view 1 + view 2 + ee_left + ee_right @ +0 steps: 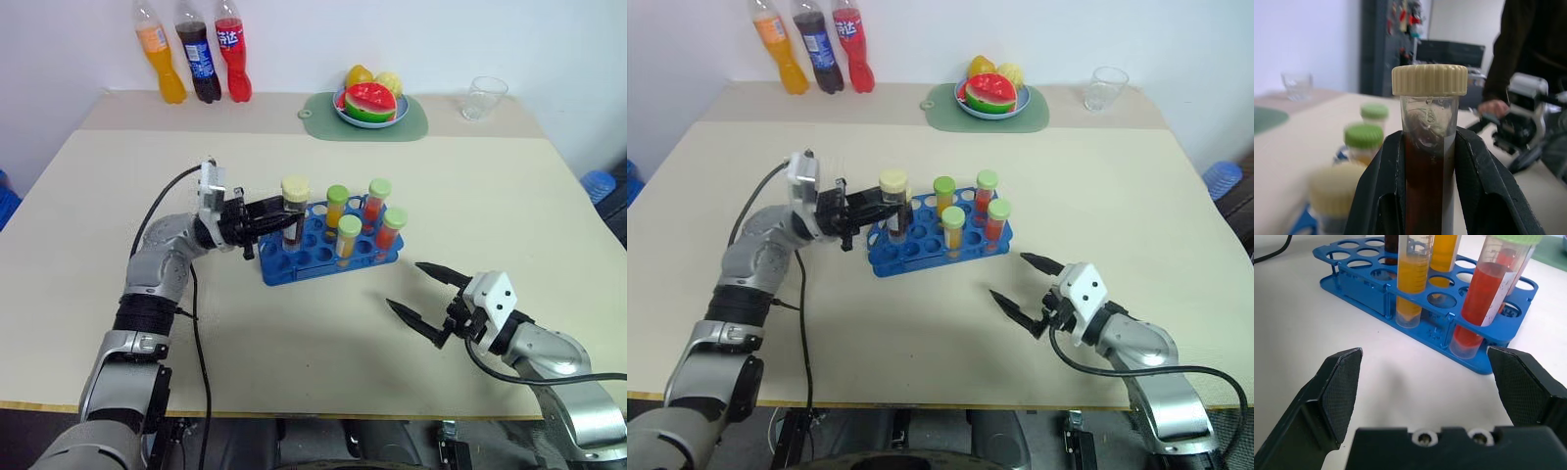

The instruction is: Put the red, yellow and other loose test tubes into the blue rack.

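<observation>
Your left gripper (277, 214) pinches a cream-capped tube of dark brown liquid (293, 211) upright over the blue rack (328, 250). Your right gripper (418, 292) stands spread, empty, near the rack.

The table (294, 333) has a smooth, matt, pale beige top. The rack (1415, 303) is moulded blue plastic with a slight sheen. The tubes (1411, 279) are clear, glossy plastic with printed scale marks; one carries a white paper label. Their caps (1430, 80) are ribbed matt plastic, cream or green. The left gripper (284, 217) and the right gripper (419, 290) have black fingers; the inner pads (1344, 387) show a fine, rough, diamond-pattern texture. The arm shells (554, 357) are silver with a satin metallic finish. The bottles (196, 54) are glossy clear plastic. The cup (484, 97) is clear and glossy. The mat (323, 119) is matt green.
</observation>
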Tool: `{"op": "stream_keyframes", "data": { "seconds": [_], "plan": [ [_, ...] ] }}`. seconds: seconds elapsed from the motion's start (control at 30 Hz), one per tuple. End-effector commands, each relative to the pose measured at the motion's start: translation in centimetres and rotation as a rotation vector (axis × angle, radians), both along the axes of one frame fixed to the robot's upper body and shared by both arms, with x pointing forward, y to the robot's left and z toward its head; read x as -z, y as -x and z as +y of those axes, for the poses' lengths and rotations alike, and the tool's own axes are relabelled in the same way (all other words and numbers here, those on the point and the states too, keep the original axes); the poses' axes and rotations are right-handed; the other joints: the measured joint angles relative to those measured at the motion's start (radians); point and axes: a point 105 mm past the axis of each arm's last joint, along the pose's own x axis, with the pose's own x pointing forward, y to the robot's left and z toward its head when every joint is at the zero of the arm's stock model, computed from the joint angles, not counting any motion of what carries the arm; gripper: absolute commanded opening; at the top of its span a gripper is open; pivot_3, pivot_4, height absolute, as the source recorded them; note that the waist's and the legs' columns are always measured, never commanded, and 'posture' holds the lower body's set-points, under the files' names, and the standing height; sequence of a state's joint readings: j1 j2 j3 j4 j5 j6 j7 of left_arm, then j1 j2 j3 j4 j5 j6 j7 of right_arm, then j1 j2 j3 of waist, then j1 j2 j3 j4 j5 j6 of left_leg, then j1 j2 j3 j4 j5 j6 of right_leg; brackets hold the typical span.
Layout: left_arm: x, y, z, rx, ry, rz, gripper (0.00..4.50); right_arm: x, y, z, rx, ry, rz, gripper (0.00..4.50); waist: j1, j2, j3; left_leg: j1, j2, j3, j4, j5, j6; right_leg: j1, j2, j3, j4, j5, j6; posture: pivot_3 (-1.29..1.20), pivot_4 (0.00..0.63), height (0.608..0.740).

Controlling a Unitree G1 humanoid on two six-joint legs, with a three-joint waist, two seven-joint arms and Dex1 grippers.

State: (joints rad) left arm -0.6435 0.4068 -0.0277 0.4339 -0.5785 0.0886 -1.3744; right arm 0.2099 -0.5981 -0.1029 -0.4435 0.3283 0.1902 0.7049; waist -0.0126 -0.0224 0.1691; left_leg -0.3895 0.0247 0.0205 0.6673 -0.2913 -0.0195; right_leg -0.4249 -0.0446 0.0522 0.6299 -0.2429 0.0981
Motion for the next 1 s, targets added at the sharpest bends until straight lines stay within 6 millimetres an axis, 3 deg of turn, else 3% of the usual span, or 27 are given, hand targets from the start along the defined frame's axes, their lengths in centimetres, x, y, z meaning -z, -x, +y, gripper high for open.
{"op": "stream_keyframes", "data": {
  "seconds": [0.03,0.27,0.6,0.67,0.9,1.0],
  "plan": [
    [0.6,0.0,-0.8,0.034,-0.062,-0.065,0.81,-1.4,0.4,0.1,0.020,-0.007,-0.064,4.50,0.000,0.000,0.000,0.000,0.000,0.000,0.000,0.000,0.000,0.000,0.000,0.000,0.000,0.000,0.000,0.00,0.150,0.740],
    [2.4,0.1,-1.8,0.035,-0.107,-0.082,0.81,-1.3,0.6,0.0,0.035,-0.004,-0.067,4.50,0.001,0.000,0.000,0.000,0.000,0.000,0.000,0.000,0.000,0.000,0.000,0.000,0.000,0.000,0.000,0.00,0.150,0.740],
    [3.1,-0.4,-2.2,-0.058,-0.109,-0.088,0.81,-1.2,0.2,0.0,0.011,0.003,-0.067,4.50,0.004,0.000,-0.001,0.000,0.000,0.000,0.001,0.000,0.000,0.001,0.000,0.000,0.000,0.000,0.000,0.00,0.150,0.740],
    [3.0,0.1,-2.2,-0.019,-0.079,-0.024,0.81,-1.1,0.1,0.0,0.004,0.001,-0.065,4.50,0.004,0.000,-0.001,0.000,0.000,0.000,0.001,0.000,0.000,0.001,0.000,0.000,0.000,0.000,0.000,0.00,0.150,0.740],
    [1.2,-0.4,-1.5,-0.181,-0.054,-0.130,4.27,-0.9,0.0,0.0,-0.010,0.005,-0.065,4.50,0.001,0.000,-0.001,0.000,0.000,-0.001,0.001,0.000,0.000,0.000,0.000,0.000,0.001,0.000,0.000,0.00,0.150,0.740],
    [0.6,0.1,-0.5,-0.233,-0.064,-0.134,4.27,-0.9,-0.2,-0.2,0.010,-0.002,-0.060,4.50,-0.001,0.000,-0.001,0.001,0.001,-0.001,0.000,0.000,0.000,0.000,0.000,0.000,0.001,0.000,0.000,0.00,0.150,0.740]
  ]
}}
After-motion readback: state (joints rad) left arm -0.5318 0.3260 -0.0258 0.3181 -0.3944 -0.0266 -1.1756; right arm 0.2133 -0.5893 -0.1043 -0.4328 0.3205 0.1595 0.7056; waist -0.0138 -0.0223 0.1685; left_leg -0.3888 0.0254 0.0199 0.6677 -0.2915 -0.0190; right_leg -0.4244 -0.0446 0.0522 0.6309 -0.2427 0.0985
